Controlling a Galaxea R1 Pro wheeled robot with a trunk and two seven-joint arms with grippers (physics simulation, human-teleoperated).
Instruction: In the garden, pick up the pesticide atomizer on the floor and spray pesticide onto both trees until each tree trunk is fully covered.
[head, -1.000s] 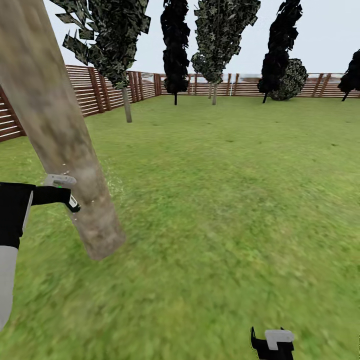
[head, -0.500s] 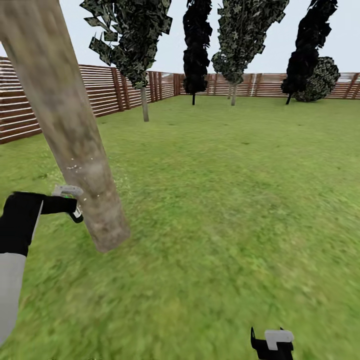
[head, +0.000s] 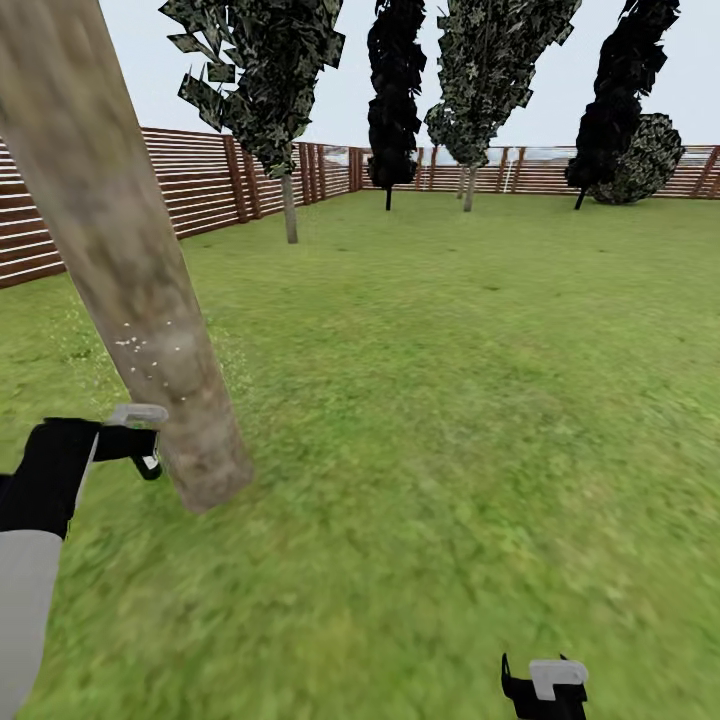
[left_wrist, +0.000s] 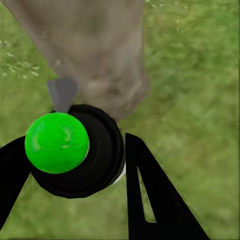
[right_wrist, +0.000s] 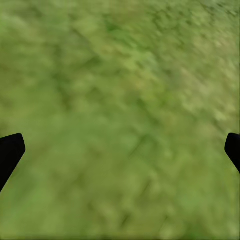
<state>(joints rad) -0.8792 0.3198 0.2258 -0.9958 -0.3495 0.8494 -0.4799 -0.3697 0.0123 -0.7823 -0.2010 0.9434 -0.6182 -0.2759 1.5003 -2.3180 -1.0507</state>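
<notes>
1. The left gripper (left_wrist: 75, 165) pinches the pesticide atomizer (left_wrist: 80, 150) between its 2 fingers; the dot on its cap shows green.
2. The atomizer sits just beside the base of the near tree trunk (head: 130, 270), which bears pale specks.
3. The right gripper (right_wrist: 120, 150) is spread wide above grass (right_wrist: 120, 100).

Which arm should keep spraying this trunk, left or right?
Left. The left gripper is shut on the pesticide atomizer, right beside the tree trunk. The right gripper is open and empty over grass.
</notes>
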